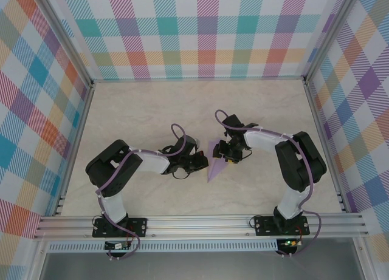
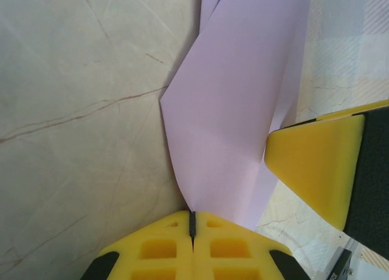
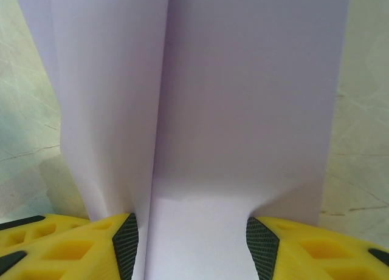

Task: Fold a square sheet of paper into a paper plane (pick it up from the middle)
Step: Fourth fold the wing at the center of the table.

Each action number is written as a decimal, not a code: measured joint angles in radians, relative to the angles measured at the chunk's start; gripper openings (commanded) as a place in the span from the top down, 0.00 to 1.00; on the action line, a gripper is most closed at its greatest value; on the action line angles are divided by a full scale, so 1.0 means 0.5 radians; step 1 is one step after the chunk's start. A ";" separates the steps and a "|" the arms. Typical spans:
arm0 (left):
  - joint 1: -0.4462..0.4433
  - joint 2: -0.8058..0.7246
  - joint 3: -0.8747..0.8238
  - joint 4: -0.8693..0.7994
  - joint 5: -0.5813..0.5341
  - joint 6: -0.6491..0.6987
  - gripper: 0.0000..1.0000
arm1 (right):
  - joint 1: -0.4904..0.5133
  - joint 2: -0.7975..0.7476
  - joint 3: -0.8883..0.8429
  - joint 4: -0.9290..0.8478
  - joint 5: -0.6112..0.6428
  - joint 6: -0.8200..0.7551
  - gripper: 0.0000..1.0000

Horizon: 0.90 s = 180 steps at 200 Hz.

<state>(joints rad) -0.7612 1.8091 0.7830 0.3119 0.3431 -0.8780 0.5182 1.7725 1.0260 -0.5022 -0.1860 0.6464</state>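
The square sheet of paper (image 1: 214, 168) is folded into a slim lavender dart with its point toward the near edge, held between both arms at mid-table. My left gripper (image 1: 202, 163) is shut, and in the left wrist view its yellow fingertips (image 2: 192, 217) pinch one edge of the paper (image 2: 231, 110). My right gripper (image 1: 227, 155) comes from the right. Its jaws (image 3: 191, 234) are part open over the paper (image 3: 243, 110), which reaches out past both fingers. A long crease runs up the paper. One right gripper finger (image 2: 319, 164) shows beside the sheet.
The pale marble tabletop (image 1: 152, 110) lies open around the arms. Checked walls (image 1: 200, 31) close the back and both sides, with metal rails along them. An aluminium rail (image 1: 200, 222) carries both arm bases at the near edge.
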 measured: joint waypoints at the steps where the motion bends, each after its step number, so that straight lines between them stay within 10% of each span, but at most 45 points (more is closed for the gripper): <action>1: 0.000 0.000 0.000 0.000 0.000 0.001 0.99 | 0.000 0.000 0.000 0.000 0.000 0.000 0.44; 180: 0.002 0.034 0.115 -0.137 0.012 0.127 1.00 | 0.002 -0.056 -0.073 0.105 -0.019 0.001 0.38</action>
<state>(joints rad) -0.7601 1.8263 0.8406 0.2436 0.3492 -0.8143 0.5190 1.7447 0.9894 -0.4496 -0.1955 0.6468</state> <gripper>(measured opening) 0.040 0.626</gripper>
